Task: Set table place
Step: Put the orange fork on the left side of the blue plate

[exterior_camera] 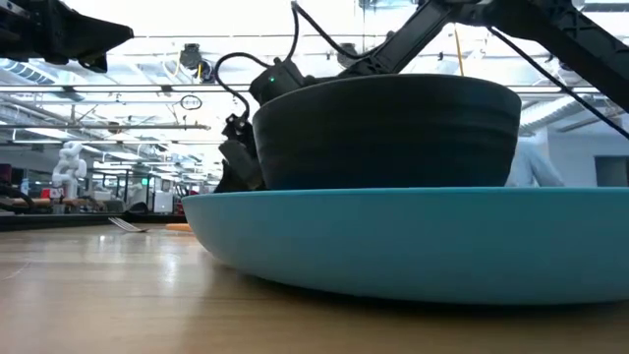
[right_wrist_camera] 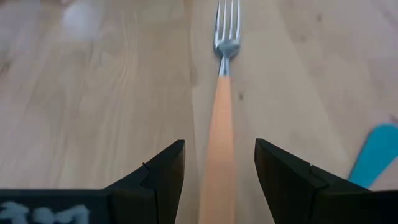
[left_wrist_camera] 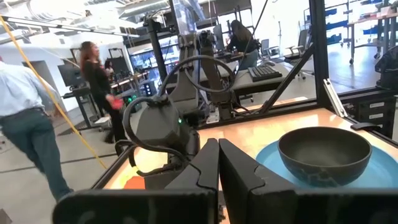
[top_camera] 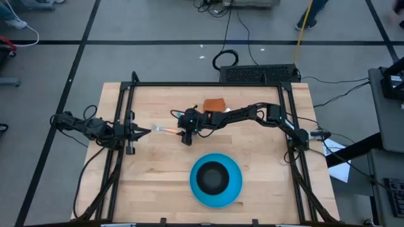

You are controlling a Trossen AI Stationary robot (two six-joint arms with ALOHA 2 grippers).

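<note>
The orange-handled fork (top_camera: pixel 165 129) lies flat on the table (top_camera: pixel 252 151), tines toward the left edge; it also shows in the low view (exterior_camera: pixel 126 225). My right gripper (top_camera: pixel 184 131) is open and low over the handle's end. In the right wrist view (right_wrist_camera: pixel 217 165) its fingers stand on either side of the orange handle (right_wrist_camera: pixel 219 130), with a gap on each side. The black bowl (top_camera: pixel 213 176) sits in the blue plate (top_camera: pixel 235 189) at the near middle. A blue strip (right_wrist_camera: pixel 375 155), seemingly the spoon's handle, lies beside the fork. My left gripper (top_camera: pixel 142 132) is shut and empty near the left edge.
A folded orange cloth (top_camera: pixel 214 104) lies behind the right arm, toward the far edge. The black frame posts (top_camera: pixel 126 113) stand along both sides of the table. People move in the room beyond the table (left_wrist_camera: pixel 25 118). Bare wood lies left of the plate (top_camera: pixel 151 176).
</note>
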